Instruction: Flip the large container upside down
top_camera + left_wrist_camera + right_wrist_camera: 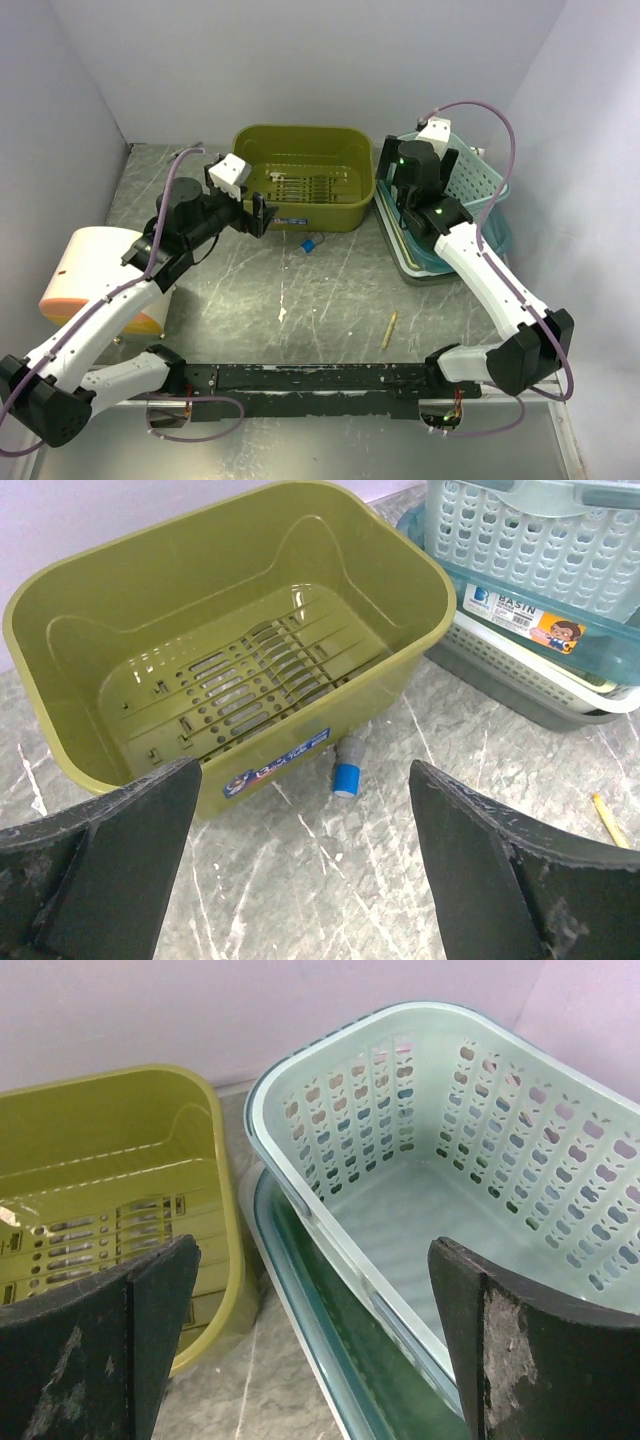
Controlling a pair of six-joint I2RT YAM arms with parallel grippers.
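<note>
The olive container point(335, 213) sits upright, mouth up, at the middle of the table's point(330, 290) far edge; the left arm stretches forward, the left gripper point(262, 214) spread wide and empty by its near left corner; the right gripper point(312, 1245), equally wide and empty, hangs over the pale basket point(482, 180) at the far right corner.

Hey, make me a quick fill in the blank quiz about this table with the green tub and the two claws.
The olive-green container rests with its open side facing ____. The left claw and right claw are both ____, holding nothing. The pale perforated basket sits in a teal tub labelled ____. The small cylinder beside the container has a ____ end.
Missing words: up; open; BASIN; blue.
</note>
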